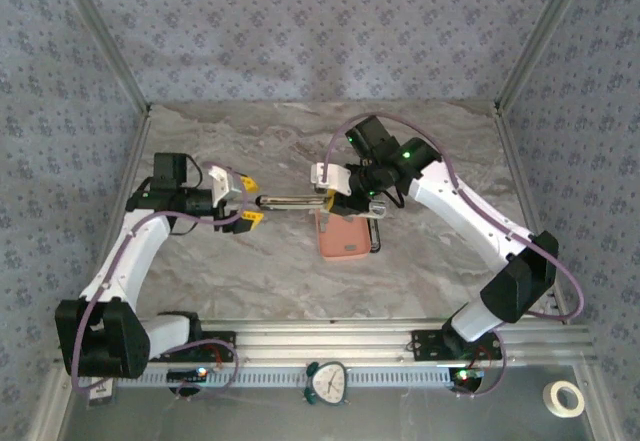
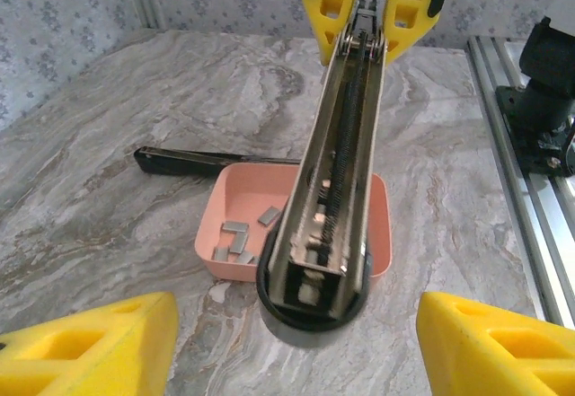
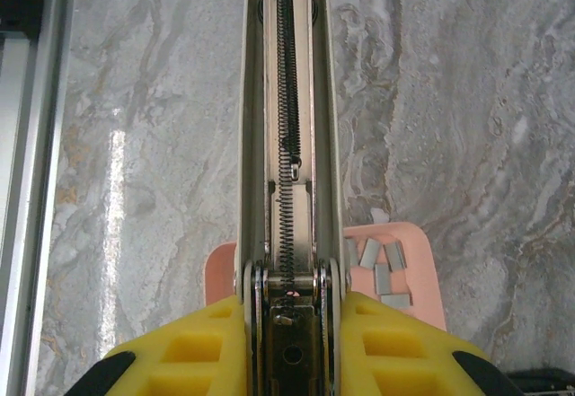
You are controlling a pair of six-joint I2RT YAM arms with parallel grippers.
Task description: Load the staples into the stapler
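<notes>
My right hand (image 3: 289, 351) is clamped narrow on the hinge end of the stapler (image 3: 287, 100), one yellow finger (image 3: 193, 351) pressed against each side of the metal. From the overhead view this hand (image 1: 330, 199) sits just right of the middle of the surface (image 1: 220, 271) and holds the stapler (image 1: 290, 202) level, above the surface and pointing left. The magazine channel lies open and faces up, with a thin coil spring running down its length.

My left hand (image 1: 250, 199) is spread wide on the left side. In its own camera the two yellow fingertips (image 2: 90, 347) sit far apart at the bottom corners, and this hand (image 2: 296, 360) holds nothing. The stapler (image 2: 337, 171) reaches toward it with its rounded black free end just short of the gap, touching neither finger. My right hand (image 2: 368, 10) shows at the far end of the channel.

The staples (image 2: 238, 239) lie loose in the pink tray (image 2: 269, 185), which rests on the surface below the stapler. From the right wrist view they (image 3: 382, 266) sit just beside the channel, apart from it. The tray (image 1: 345, 246) is just nearer than my right hand. A black bar (image 2: 207, 158) lies flat on the surface along the tray's right edge. Whether any staples sit inside the channel I cannot tell.
</notes>
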